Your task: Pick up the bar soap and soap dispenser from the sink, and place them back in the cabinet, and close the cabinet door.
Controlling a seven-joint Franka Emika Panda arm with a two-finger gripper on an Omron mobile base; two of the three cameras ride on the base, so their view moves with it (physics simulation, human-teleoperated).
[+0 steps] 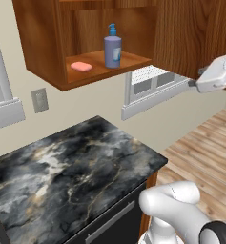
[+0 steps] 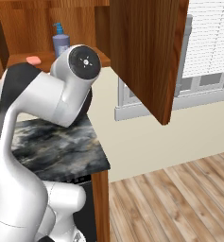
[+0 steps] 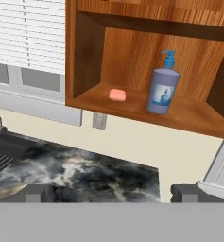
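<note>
Gripper [image 3: 112,193] jaws wide apart, empty; clear of soap dispenser [image 3: 162,86] and bar soap [image 3: 117,95].

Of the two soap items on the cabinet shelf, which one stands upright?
The soap dispenser, the blue-purple pump bottle, stands upright. The bar soap beside it is a flat pink bar lying on the shelf.

Cabinet [image 1: 43,52]: reddish-brown wood, visible grain, satin sheen; shelf inside it the same wood. Cabinet door [image 2: 146,52]: same wood, smooth face. Soap dispenser [image 1: 112,47] on cabinet shelf: blue-purple plastic, smooth, pale label. Bar soap [image 1: 81,66] beside it: salmon-pink, matt. Countertop [image 1: 62,167] below cabinet: dark marble with pale veining, polished. Floor [image 2: 179,203]: light wood planks. Wall [image 1: 86,102] under cabinet: matt cream.
</note>
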